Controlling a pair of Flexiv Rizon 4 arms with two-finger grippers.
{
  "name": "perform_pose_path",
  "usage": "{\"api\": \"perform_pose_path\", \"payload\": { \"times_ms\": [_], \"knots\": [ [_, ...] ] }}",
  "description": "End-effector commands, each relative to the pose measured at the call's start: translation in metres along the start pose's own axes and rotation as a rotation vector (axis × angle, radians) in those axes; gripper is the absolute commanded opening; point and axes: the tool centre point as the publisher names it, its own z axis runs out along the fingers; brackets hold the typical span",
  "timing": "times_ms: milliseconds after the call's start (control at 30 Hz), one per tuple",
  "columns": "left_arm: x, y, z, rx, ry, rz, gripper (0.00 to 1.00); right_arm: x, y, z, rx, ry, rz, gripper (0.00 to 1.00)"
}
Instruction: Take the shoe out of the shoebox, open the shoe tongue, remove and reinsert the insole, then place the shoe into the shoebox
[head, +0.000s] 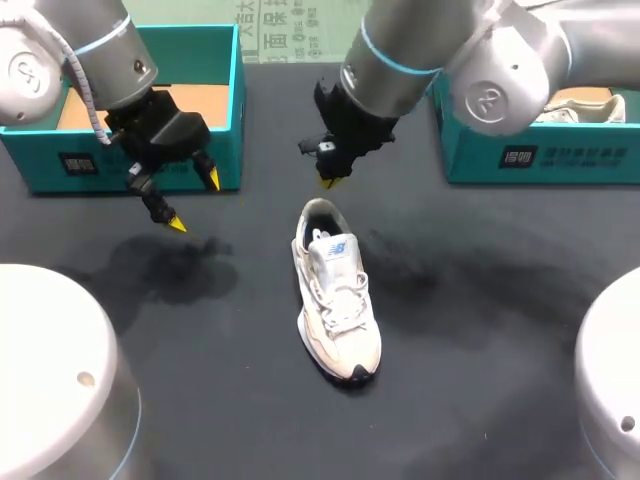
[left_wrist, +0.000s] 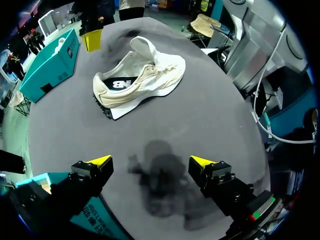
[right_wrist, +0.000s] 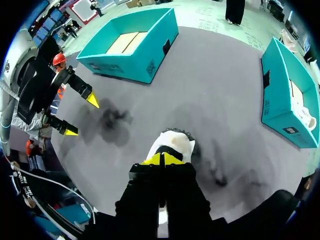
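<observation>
A white sneaker (head: 336, 300) lies in the middle of the dark table, toe toward the front edge and heel toward the back. My right gripper (head: 330, 180) hangs just above and behind the heel, fingers shut with nothing visible between them. In the right wrist view the right gripper (right_wrist: 163, 159) has its yellow tips pressed together over the shoe's heel (right_wrist: 172, 142). My left gripper (head: 195, 201) stands open over bare table left of the shoe. In the left wrist view the left gripper (left_wrist: 150, 161) is wide open and the sneaker (left_wrist: 140, 80) lies well ahead of it.
An open teal shoebox (head: 140, 165) with a brown cardboard floor stands at the back left. A second teal box (head: 530, 150) at the back right holds another light shoe (head: 580, 105). White arm bases (head: 50, 370) (head: 610, 380) fill both front corners.
</observation>
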Motion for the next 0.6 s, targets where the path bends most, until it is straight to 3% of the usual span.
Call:
{"api": "perform_pose_path", "payload": {
  "times_ms": [33, 200, 600],
  "knots": [
    [0.001, 0.000, -0.001, -0.003, -0.001, 0.000, 1.00, 0.022, 0.003, 0.013, 0.010, -0.174, 0.017, 0.00],
    [0.001, 0.000, -0.001, -0.003, -0.001, 0.000, 1.00, 0.022, 0.003, 0.013, 0.010, -0.174, 0.017, 0.00],
    [0.001, 0.033, -0.012, 0.056, 0.000, 0.064, 1.00, 0.014, -0.012, 0.021, -0.023, -0.240, -0.006, 0.00]
  ]
}}
